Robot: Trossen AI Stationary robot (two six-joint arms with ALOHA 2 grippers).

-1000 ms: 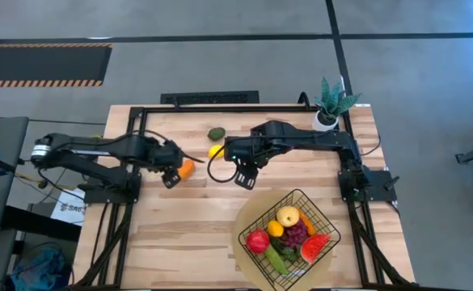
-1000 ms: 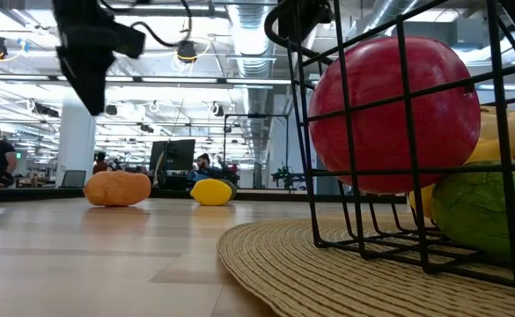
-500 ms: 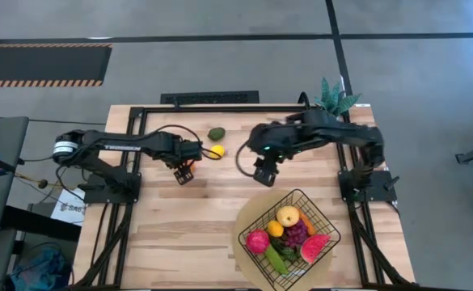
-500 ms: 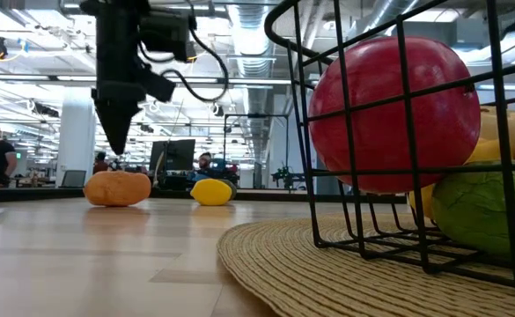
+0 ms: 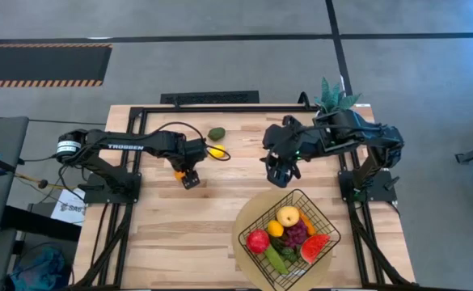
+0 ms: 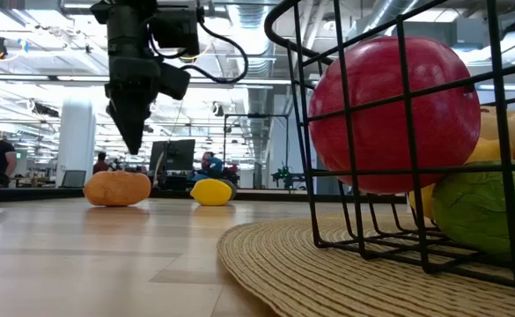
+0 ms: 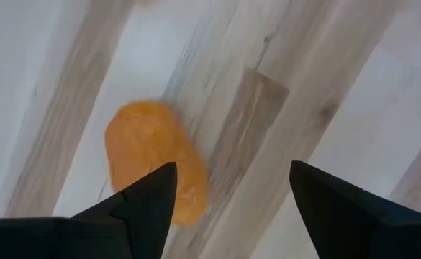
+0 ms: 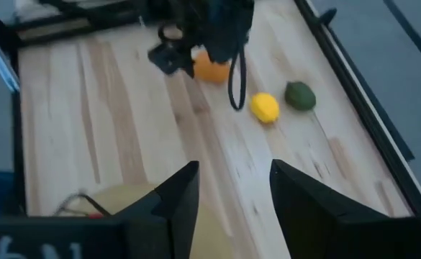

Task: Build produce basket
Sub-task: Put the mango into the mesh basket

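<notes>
We see the left gripper [image 5: 190, 179] hanging above the table [image 5: 163, 242] with its 2 fingers [image 7: 149, 198] spread apart and nothing between them. In its wrist view the orange [image 7: 155, 162] lies on the wood below, partly behind 1 fingertip and off to that side of the gap, not centred in it. From the low view the gripper's tip points down above the orange [image 6: 117, 187], clear of it. From above, the orange [image 5: 179, 172] peeks out just beside the gripper.

A lemon [image 5: 217, 151] and an avocado [image 5: 216, 134] lie close together on the table's far part, near the left arm.

The right gripper [image 5: 279, 174] hovers between those fruits and the basket [image 5: 256, 218], its 2 fingers [image 8: 174, 198] parted and empty.

The basket sits on a round mat [image 6: 266, 251] at the table's near edge, holding a red apple [image 5: 258, 241], a pear [image 5: 288, 216], grapes [image 5: 296, 234], a watermelon slice [image 5: 314, 246] and a cucumber [image 5: 276, 259].
</notes>
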